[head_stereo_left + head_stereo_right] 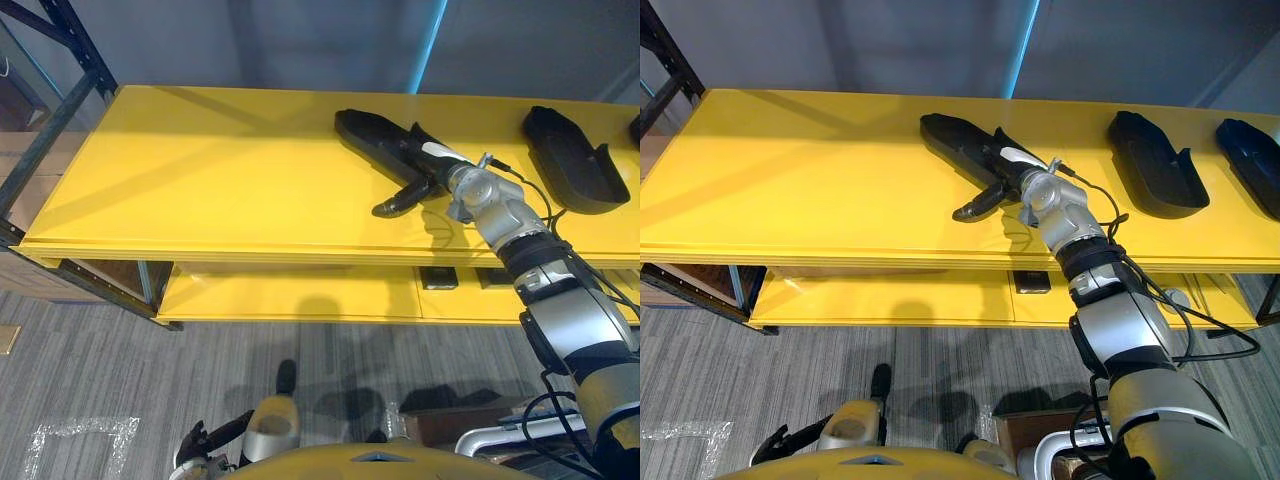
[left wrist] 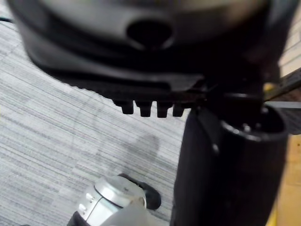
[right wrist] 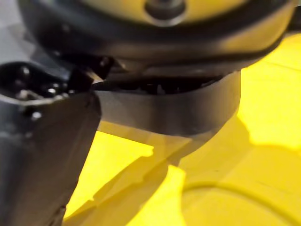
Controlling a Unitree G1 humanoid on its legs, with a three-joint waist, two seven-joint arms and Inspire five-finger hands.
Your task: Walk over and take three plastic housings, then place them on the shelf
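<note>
right hand [image 1: 1008, 165] is out over the yellow shelf [image 1: 790, 180], sitting right on the near end of the leftmost plastic housing [image 1: 950, 135]; honestly can't tell if it's actually clamped on it or just resting there, the right wrist view just has a dark curved wall of the housing running across right next to the thumb with yellow shelf past it; that housing lies flat on the top level, angled away toward the back left; further to the right there's a second housing [image 1: 1150, 165], well apart from the first, and a third housing [image 1: 1252, 160] just beside that one by the view's edge; left hand [image 1: 790, 438] hangs down low over the grey carpet floor [image 1: 790, 370], loose and relaxed with nothing in it
</note>
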